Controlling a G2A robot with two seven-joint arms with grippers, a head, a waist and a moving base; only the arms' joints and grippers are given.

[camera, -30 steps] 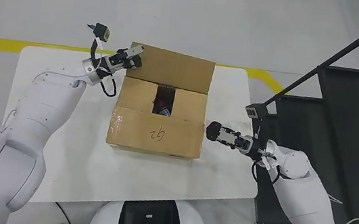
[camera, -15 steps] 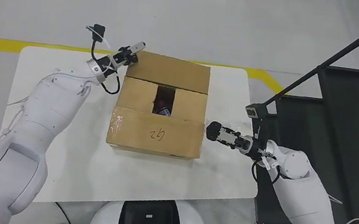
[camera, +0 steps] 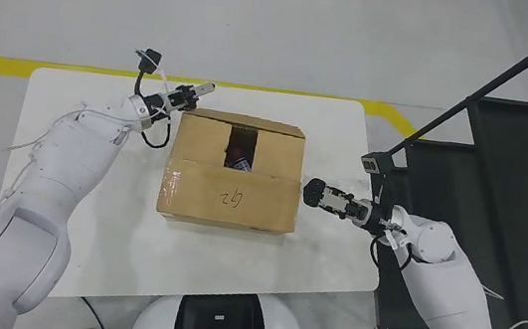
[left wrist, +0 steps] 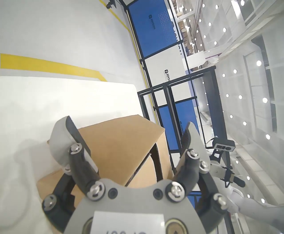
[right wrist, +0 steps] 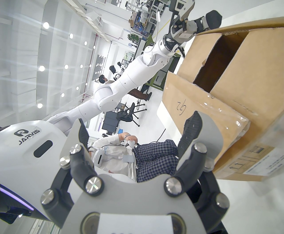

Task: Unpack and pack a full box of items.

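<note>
Likely opening the box (camera: 232, 175) for unpacking, back flap (camera: 249, 123) just ahead of the spread left gripper (camera: 199, 88), right gripper (camera: 312, 192) likewise spread; next, drawing left gripper away from flap.

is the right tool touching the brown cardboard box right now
Cannot tell. In the top view the right tool sits close beside the brown cardboard box; in the right wrist view they overlap, with neither gap nor contact plain.

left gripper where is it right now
In the top view, the left gripper sits open at the far left corner of the box, by its folded-down rear flap.
</note>
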